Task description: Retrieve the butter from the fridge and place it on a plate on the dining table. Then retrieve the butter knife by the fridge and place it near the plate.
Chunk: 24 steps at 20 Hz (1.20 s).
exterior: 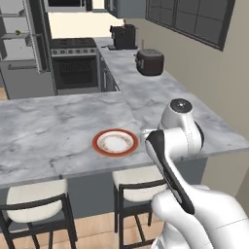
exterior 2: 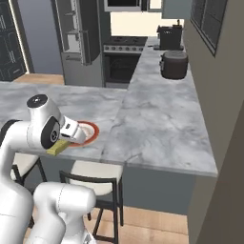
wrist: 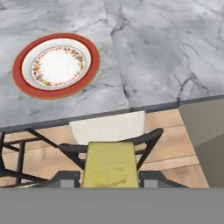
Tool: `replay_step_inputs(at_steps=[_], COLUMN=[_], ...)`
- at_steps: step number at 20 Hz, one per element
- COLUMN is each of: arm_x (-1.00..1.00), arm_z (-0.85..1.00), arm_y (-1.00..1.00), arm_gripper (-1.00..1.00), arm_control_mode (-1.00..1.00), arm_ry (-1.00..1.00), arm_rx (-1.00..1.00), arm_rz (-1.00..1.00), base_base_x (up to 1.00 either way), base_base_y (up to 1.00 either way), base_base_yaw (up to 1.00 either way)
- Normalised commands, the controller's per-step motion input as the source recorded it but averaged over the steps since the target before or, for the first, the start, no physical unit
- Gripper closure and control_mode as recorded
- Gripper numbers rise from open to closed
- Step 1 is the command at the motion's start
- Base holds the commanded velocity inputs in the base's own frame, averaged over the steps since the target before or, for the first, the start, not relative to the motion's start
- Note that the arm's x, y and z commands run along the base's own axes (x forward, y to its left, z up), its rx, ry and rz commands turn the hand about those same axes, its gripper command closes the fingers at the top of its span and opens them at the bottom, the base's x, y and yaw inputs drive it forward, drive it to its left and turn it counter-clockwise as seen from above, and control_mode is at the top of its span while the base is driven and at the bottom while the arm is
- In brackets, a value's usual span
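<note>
- The butter point(wrist: 109, 164) sits pinched between the jaws of my gripper point(wrist: 109, 177), over the stool point(wrist: 108, 127) just outside the dining table point(wrist: 175, 52) edge, so it can travel to the plate point(wrist: 56, 65).
- The plate lies empty near that edge, I think to be easy to reach.
- I count one butter, one plate, two stools.

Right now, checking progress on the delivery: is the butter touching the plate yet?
Apart. In the hand view the butter sits between the gripper fingers over the stool, off the table edge, while the plate lies farther on the marble, bare.
</note>
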Motion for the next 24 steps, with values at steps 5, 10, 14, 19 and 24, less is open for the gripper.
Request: replay_step_inputs(at_steps=[5,10,14,19,24], arm_x=[0.00,0.00,0.00,0.13,0.59], arm_z=[0.00,0.00,0.00,0.00,0.00], arm_y=[0.00,0.00,0.00,0.00,-0.01], arm_gripper=[1.00,1.00,1.00,1.00,1.00], arm_control_mode=[1.00,1.00,1.00,-1.00,-1.00], arm_ry=[0.00,0.00,0.00,0.01,0.06], arm_rx=[0.00,0.00,0.00,0.00,0.00], arm_rz=[0.00,0.00,0.00,-0.01,0.00], base_base_x=[0.28,0.28,0.28,0.03,0.00], base_base_y=[0.66,0.50,0.23,0.01,0.00], base_base_yaw=[0.00,0.00,0.00,0.00,0.00])
